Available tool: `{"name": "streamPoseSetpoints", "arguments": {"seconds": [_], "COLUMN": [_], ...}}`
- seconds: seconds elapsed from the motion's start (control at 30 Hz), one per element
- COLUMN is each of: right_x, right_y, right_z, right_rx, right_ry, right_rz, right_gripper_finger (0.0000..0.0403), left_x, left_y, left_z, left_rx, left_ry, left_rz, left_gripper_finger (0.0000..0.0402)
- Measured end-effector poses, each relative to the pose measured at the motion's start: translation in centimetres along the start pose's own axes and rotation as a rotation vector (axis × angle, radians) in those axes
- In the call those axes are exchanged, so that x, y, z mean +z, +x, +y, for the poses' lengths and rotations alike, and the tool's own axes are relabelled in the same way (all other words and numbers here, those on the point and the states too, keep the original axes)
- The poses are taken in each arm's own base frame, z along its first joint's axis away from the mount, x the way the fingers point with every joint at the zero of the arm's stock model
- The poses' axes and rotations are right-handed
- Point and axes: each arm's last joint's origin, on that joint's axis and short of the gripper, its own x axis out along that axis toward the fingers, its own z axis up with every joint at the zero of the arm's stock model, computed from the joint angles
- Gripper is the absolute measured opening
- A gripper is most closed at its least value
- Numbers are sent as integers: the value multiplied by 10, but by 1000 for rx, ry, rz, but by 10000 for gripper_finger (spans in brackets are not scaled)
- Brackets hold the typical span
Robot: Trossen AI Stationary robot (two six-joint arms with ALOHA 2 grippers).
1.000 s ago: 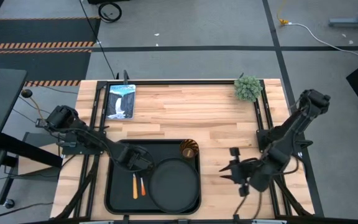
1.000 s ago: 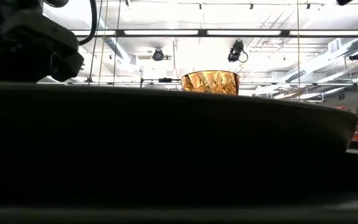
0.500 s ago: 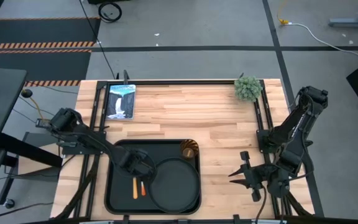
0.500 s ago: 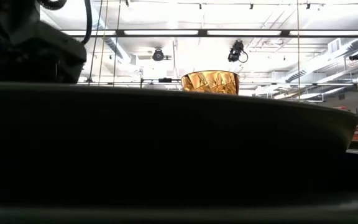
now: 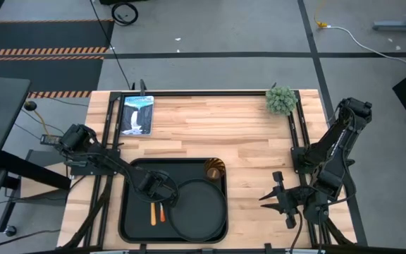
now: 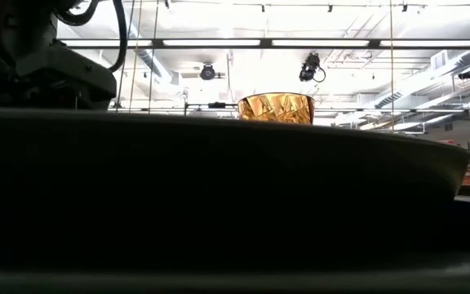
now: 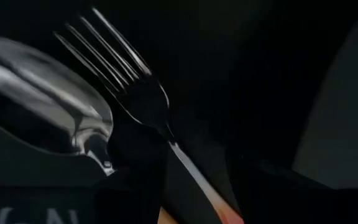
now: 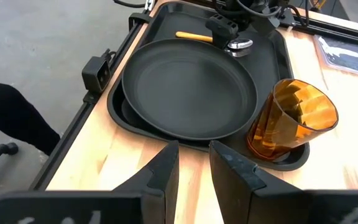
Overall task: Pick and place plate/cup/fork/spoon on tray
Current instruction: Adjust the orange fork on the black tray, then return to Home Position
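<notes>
Plate [image 5: 197, 206], cup [image 5: 214, 170], fork [image 5: 162, 210] and spoon [image 5: 153, 211] all lie on the tray [image 5: 134, 226].
The left gripper [image 5: 162, 193] hangs low over the fork and spoon; whether its jaws are released, I cannot tell. The right gripper [image 8: 193, 163] waits beside the tray, jaws a little apart, empty.

You have a light wooden table [image 5: 245, 134] filling the middle of the high view. At its upper right corner sits a small green plant [image 5: 281, 99]. Near the upper left corner lies a picture card showing a waterfall [image 5: 137, 114], flat on the wood. Beyond the table, a white cable [image 5: 372, 44] runs across the grey floor at upper right, and striped hazard tape [image 5: 44, 51] marks the dark mat at upper left.
</notes>
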Motion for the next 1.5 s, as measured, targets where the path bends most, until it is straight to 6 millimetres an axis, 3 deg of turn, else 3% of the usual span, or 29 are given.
{"name": "streamPoseSetpoints", "arguments": {"seconds": [0.4,0.77,1.1,1.37,1.5], "right_x": [-2,-11,-54,-82,-97], "right_y": [-2,-41,-34,-32,-26], "right_z": [-1,-21,-42,-62,-76], "right_rx": [-3,-132,-132,-53,-66], "right_ry": [-31,-35,46,120,161], "right_rz": [10,-57,-86,-185,-222], "right_gripper_finger": [96,96,91,62,38], "left_x": [0,1,1,15,27], "left_y": [0,0,-4,-30,-42], "left_z": [0,-2,-2,-2,-2], "left_rx": [-6,-22,-32,-102,-104], "left_ry": [34,84,125,257,355], "left_rz": [-9,-39,-44,-168,-311], "left_gripper_finger": [172,172,172,172,172]}}
